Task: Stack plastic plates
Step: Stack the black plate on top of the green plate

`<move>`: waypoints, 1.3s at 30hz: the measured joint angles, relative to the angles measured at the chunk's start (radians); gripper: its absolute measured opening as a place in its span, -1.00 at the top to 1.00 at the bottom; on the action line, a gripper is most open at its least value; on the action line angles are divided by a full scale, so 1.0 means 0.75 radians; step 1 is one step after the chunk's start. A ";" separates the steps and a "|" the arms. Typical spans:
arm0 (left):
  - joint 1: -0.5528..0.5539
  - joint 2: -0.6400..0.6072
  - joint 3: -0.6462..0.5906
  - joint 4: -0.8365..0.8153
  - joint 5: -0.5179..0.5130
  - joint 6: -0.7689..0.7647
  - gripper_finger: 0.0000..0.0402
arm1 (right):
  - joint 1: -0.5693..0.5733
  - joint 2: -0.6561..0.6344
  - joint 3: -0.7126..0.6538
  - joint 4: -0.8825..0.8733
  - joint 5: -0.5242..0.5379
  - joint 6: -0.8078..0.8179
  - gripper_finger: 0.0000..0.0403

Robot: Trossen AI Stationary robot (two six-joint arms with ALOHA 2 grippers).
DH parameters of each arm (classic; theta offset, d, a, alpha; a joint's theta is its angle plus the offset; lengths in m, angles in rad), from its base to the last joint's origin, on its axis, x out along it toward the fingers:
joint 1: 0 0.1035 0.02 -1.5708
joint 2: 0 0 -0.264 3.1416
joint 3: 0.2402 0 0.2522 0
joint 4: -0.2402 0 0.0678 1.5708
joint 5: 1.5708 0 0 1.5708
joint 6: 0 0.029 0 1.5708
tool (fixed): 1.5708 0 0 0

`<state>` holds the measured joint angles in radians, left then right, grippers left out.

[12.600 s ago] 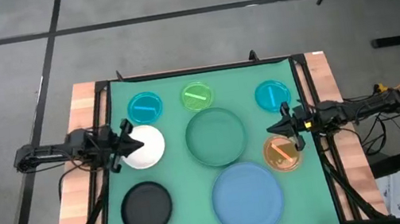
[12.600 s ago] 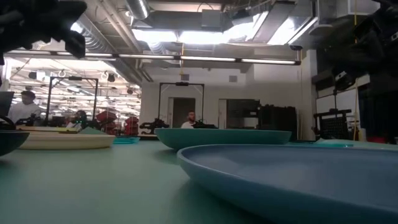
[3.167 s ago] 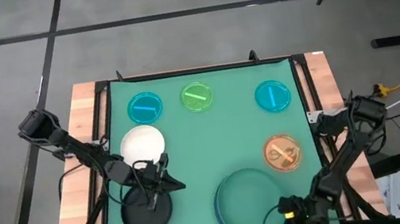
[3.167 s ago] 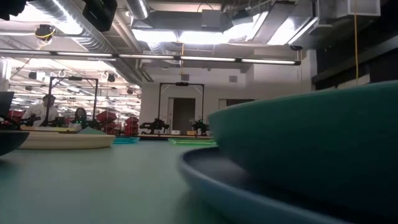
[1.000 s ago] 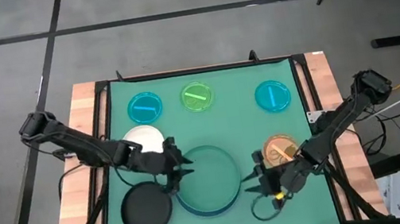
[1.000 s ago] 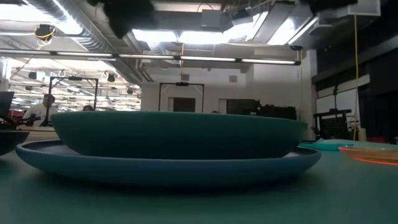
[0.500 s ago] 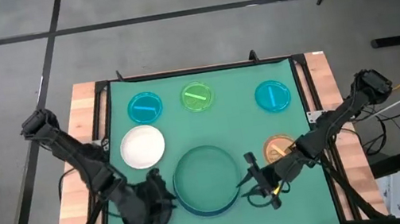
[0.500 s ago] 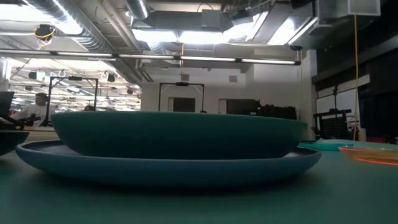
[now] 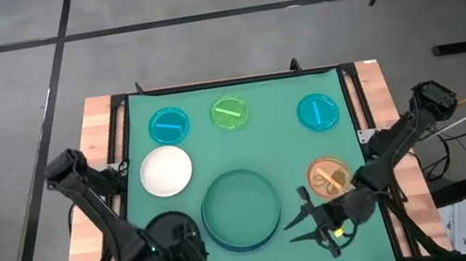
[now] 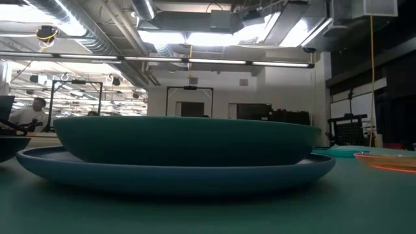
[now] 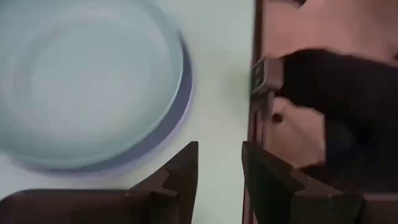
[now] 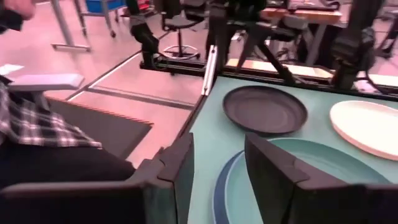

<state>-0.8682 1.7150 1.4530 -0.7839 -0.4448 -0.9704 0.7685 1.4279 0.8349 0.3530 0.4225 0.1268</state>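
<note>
Looking down on your table [image 9: 89,256], you have the teal-green plate [image 9: 240,206] nested inside the light-blue plate [image 9: 233,246], whose rim shows only as a thin crescent on the side toward the table's near edge; the pair sits just near of the table's middle. At table height you see the same two, the teal-green bowl resting in the wider blue rim. Next in size, your white plate [image 9: 166,171] lies toward the left edge, well apart from the stack, and the black plate [image 9: 167,232] lies close to the near-left corner, partly covered by the left arm. Your small translucent ones line the far edge: a blue plate [image 9: 168,125] at far left, the green plate [image 9: 229,111] beside it, a second blue plate [image 9: 317,111] toward the far-right corner. The orange plate [image 9: 327,175] sits near the right edge, just right of the stack. Your left gripper [image 11: 218,171] hangs over the near-left corner beside the black plate, its fingers a narrow gap apart, holding nothing. Your right gripper [image 9: 309,223] hovers near the stack's right rim, fingers spread and empty.
</note>
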 joint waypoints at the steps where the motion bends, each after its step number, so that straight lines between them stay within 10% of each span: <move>1: -0.005 0.026 0.034 -0.050 0.002 -0.033 0.42 | 0.017 0.000 0.000 -0.003 0.031 0.000 0.34; 12: -0.021 0.219 0.113 -0.277 0.206 -0.400 0.42 | 0.037 0.033 0.000 -0.004 0.180 0.002 0.34; 39: 0.014 0.325 0.033 -0.265 0.317 -0.592 0.42 | 0.039 0.033 0.000 -0.017 0.180 -0.001 0.34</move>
<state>-0.8574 1.9591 1.4774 -0.9829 -0.2073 -1.4146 0.7979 1.4528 0.8349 0.3401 0.5571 0.1261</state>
